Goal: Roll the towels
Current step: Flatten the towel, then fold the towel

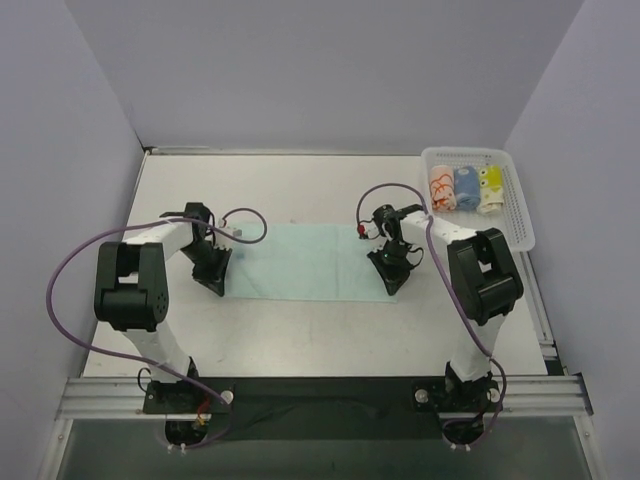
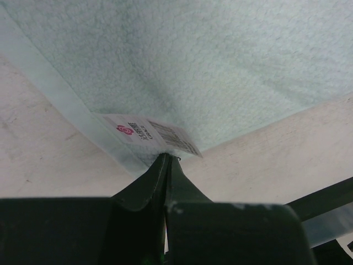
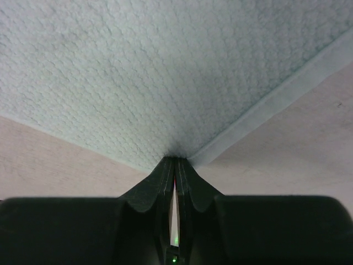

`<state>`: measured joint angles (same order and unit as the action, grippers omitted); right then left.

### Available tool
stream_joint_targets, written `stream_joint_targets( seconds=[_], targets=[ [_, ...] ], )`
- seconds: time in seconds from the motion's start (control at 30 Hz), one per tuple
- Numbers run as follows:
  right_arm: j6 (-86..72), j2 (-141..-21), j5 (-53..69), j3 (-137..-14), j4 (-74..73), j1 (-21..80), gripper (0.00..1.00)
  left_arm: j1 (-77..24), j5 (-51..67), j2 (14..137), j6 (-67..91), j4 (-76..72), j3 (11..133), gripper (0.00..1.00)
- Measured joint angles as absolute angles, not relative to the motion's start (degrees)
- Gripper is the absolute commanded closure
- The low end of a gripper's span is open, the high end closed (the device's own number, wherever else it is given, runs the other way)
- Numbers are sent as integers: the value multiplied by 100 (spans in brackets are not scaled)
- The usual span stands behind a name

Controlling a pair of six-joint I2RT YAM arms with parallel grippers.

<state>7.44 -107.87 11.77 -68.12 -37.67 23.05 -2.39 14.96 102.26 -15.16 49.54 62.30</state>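
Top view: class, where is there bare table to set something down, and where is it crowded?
Free: the table strip between the mint towel and the back wall, and the strip between towel and arm bases. Crowded: the towel's near corners, pinched by the left gripper and right gripper, and the basket of rolled towels.

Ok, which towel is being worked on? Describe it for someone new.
On the table, dead centre, lies the mint towel. It is spread flat and plain; the other towels are rolled, in the basket at far right.
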Motion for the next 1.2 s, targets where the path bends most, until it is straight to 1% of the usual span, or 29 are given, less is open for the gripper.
stream_joint_targets(
  seconds=[0.13, 0.37, 0.43, 0.5, 0.53, 0.57, 0.63, 0.67, 0.7, 0.73, 0.77, 0.83, 0.87, 0.97, 1.03, 1.07, 1.2],
  targets=[
    [788, -10801, 932, -6831, -3804, 2438, 93, -244, 1264, 10204, -1562, 5024, 6219, 100],
    [1057, -10855, 379, -6895, -3859, 3068, 92, -154, 746, 9931, -1848, 5109, 5931, 100],
    [1096, -10855, 342, -6897, -3865, 3229, 90, -143, 635, 9880, -1927, 5155, 5872, 100],
    [1116, -10855, 351, -6897, -3894, 3365, 86, -126, 523, 9850, -2005, 5218, 5843, 100],
    [1114, -10855, 377, -6897, -3911, 3426, 85, -115, 475, 9848, -2038, 5260, 5841, 96],
    [1111, -10855, 412, -6897, -3931, 3465, 82, -102, 454, 9848, -2067, 5299, 5843, 90],
    [1072, -10853, 523, -6908, -3992, 3494, 76, -67, 427, 9848, -2154, 5454, 5913, 74],
    [1052, -10853, 576, -6921, -4025, 3485, 66, -34, 462, 9845, -2211, 5564, 5986, 69],
    [1026, -10853, 626, -6945, -4060, 3465, 61, 25, 495, 9841, -2276, 5710, 6123, 64],
    [1024, -10840, 681, -6980, -4110, 3439, 57, 80, 561, 9839, -2338, 5835, 6285, 54],
    [1015, -10822, 749, -7048, -4174, 3395, 47, 132, 655, 9826, -2416, 5931, 6477, 51],
    [996, -10742, 893, -7242, -4276, 3260, 41, 224, 854, 9791, -2569, 6088, 6949, 46],
    [1009, -10696, 954, -7395, -4338, 3164, 36, 272, 980, 9784, -2637, 6132, 7227, 46],
    [1017, -10536, 1098, -7964, -4388, 2801, 35, 399, 1293, 9828, -2801, 6193, 8099, 45],
    [1020, -10558, 1094, -8530, -4403, 2506, 38, 493, 1503, 10018, -2862, 6206, 8761, 46],
    [1011, -10615, 1072, -8809, -4412, 2383, 41, 523, 1577, 10162, -2869, 6184, 9043, 48],
    [963, -11157, 980, -9817, -4320, 1970, 45, 602, 1745, 10982, -2724, 6080, 9920, 49]
  ],
)
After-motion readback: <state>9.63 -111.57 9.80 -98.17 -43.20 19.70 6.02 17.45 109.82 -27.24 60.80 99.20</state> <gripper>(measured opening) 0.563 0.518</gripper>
